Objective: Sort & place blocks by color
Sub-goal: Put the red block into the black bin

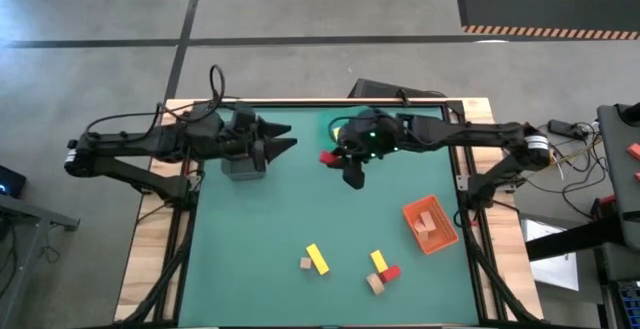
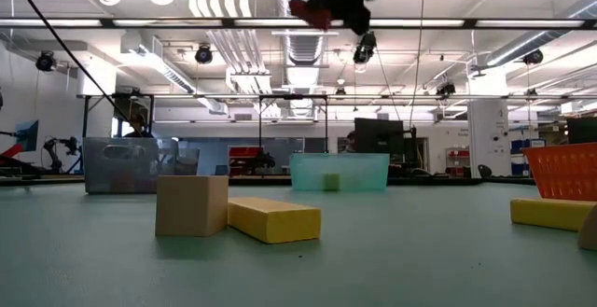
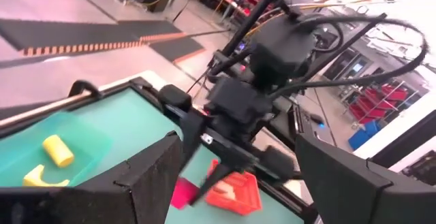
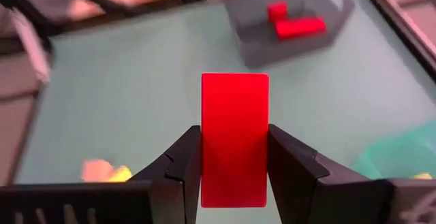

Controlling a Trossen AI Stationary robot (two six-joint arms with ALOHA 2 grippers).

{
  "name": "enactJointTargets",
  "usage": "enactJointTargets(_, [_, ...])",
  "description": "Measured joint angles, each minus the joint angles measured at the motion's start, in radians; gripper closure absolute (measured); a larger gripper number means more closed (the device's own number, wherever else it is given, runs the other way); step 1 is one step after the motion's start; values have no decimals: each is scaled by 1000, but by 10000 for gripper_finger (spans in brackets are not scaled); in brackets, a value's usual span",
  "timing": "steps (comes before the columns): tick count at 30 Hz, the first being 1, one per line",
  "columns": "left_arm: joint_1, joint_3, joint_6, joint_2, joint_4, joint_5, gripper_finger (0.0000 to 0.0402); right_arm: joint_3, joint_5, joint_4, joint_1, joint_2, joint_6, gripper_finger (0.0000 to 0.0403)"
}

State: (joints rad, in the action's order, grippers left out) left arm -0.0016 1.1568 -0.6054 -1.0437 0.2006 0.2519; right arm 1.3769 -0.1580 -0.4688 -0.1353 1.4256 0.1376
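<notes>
- Five blocks are lying loose at the near part of the table (image 1: 250,229): a yellow bar (image 1: 317,258) with a tan cube (image 1: 305,264) just beside it, and a cluster of a yellow block (image 1: 378,260), a red cube (image 1: 390,273) and a tan block (image 1: 375,283).
- The right gripper (image 1: 342,159) is clamping a red bar (image 4: 234,139) between its fingers and holding it in the air over the far middle of the table, between the teal bin (image 2: 339,171) and the grey bin (image 1: 243,164).
- The grey bin is already holding red pieces (image 4: 293,23), so the carried bar is probably heading there.
- The orange bin (image 1: 431,225) is holding tan pieces, and the teal bin is showing yellow pieces (image 3: 48,159) inside.
- The left gripper (image 1: 285,147) is hanging beside the grey bin with its fingers apart, holding nothing.
- By my judgement the sort is sitting past halfway: every bin is stocked, one red bar is in transit, and the five loose blocks are waiting.
</notes>
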Motion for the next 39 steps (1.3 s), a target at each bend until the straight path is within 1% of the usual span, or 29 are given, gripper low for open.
enactJointTargets(3, [-1, 0, 37, -22, -46, -16, 130, -1, -1, 81, 33, -20, 30, 284])
enactJointTargets(6, [-6, 0, 67, -49, -73, -61, 130, -5, -3, 163, 69, -26, 48, 284])
enactJointTargets(10, [-25, -1, 72, -79, -87, -96, 130, -5, -3, 254, 110, -26, 48, 284])
enactJointTargets(14, [-49, -1, 85, -83, -104, -123, 130, -8, 1, 341, 139, -25, 45, 284])
enactJointTargets(19, [-93, -1, 205, -81, -203, -143, 130, -25, 2, 475, 147, -28, 54, 284])
enactJointTargets(23, [-114, -1, 293, -81, -265, -145, 130, -71, 2, 642, 147, -28, 77, 284])
enactJointTargets(28, [-113, -1, 308, -100, -268, -139, 130, -106, 0, 805, 151, -23, 92, 284])
enactJointTargets(31, [-113, -2, 306, -120, -268, -115, 130, -112, -1, 847, 151, -23, 104, 284])
enactJointTargets(35, [-113, -2, 305, -138, -281, -110, 131, -113, -1, 879, 151, -21, 124, 284])
enactJointTargets(39, [-113, -2, 305, -149, -336, -107, 152, -113, -1, 875, 151, -21, 125, 284])
